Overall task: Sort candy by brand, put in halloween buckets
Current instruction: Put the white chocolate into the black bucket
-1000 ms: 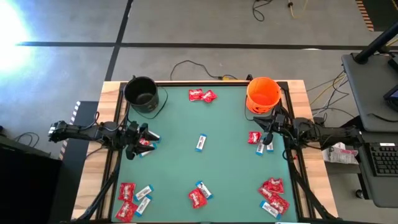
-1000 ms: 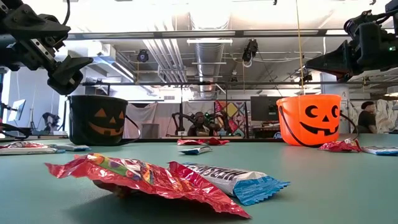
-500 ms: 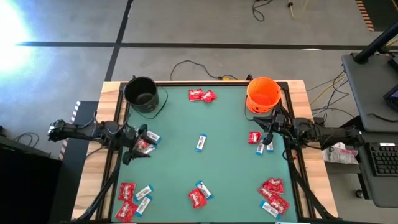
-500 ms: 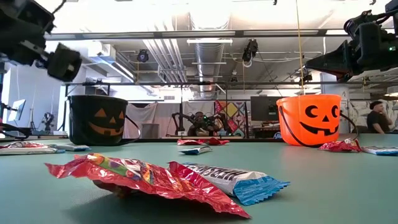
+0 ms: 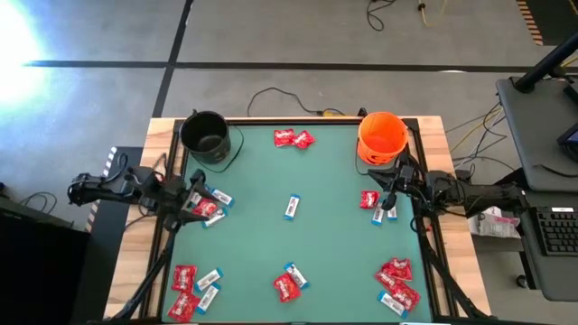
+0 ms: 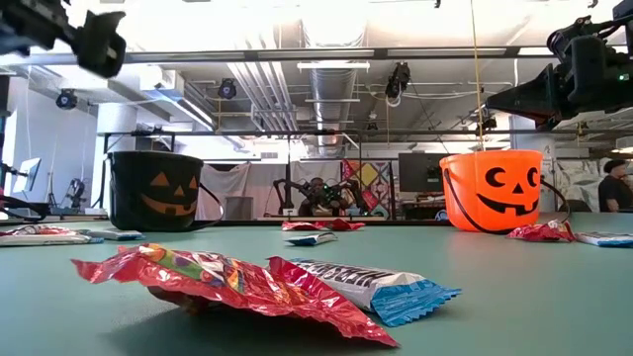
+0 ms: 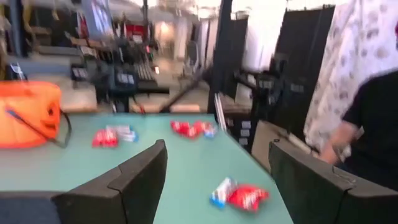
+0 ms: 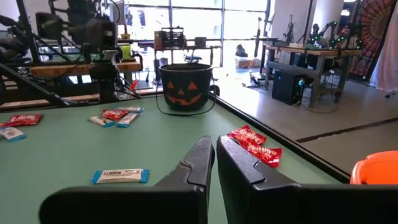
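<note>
I am between picks, by my reckoning: nothing is held and candy lies all over the bench (image 5: 307, 226). My left gripper (image 5: 191, 197) hangs at the bench's left edge with its jaws spread wide and empty. Just beside it lie a red packet (image 5: 207, 209) and a white-and-blue bar (image 5: 219, 198). The black bucket (image 5: 205, 136) stands near, at the far left corner.

My right gripper (image 5: 386, 200) waits at the right edge, jaws closed on nothing. The orange bucket (image 5: 382, 137) is close behind it, and a red packet with a bar (image 5: 370, 199) lies next to it.

The next move, I judge, calls for lowering my left jaws over one piece only, square to its flat wrapper. The two sweets lie close together, so I could catch both by mistake. Which brand goes to which bucket I cannot tell; the black bucket looks empty from above.
</note>
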You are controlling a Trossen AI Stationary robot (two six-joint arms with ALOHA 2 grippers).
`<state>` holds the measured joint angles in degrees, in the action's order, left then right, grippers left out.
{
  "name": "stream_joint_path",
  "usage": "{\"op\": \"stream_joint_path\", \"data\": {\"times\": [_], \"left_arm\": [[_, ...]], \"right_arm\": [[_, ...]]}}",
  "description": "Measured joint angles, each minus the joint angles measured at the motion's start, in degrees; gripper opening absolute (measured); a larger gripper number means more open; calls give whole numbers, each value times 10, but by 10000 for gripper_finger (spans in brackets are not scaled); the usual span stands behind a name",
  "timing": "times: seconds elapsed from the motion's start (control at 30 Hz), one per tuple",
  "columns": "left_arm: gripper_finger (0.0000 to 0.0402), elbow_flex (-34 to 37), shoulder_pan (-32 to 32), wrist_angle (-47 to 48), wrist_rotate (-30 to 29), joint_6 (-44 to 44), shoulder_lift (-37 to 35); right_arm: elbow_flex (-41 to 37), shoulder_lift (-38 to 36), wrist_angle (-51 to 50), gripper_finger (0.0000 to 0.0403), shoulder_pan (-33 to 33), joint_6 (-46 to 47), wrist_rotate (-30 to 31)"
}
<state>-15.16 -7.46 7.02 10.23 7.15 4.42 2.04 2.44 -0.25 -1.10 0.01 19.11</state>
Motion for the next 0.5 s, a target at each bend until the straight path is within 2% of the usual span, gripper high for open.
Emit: {"op": "stream_joint_path", "data": {"times": [0.13, 0.27, 0.4, 0.5], "left_arm": [[265, 1, 0, -83, -12, 9, 1], [265, 31, 0, -237, 7, -30, 12], [265, 85, 0, -380, 66, -51, 48], [265, 141, 0, -466, 57, -50, 95]], "right_arm": [[0, 0, 1, 18, 0, 0, 0], [0, 0, 1, 18, 0, 0, 0], [0, 0, 1, 18, 0, 0, 0], [0, 0, 2, 18, 0, 0, 0]]}}
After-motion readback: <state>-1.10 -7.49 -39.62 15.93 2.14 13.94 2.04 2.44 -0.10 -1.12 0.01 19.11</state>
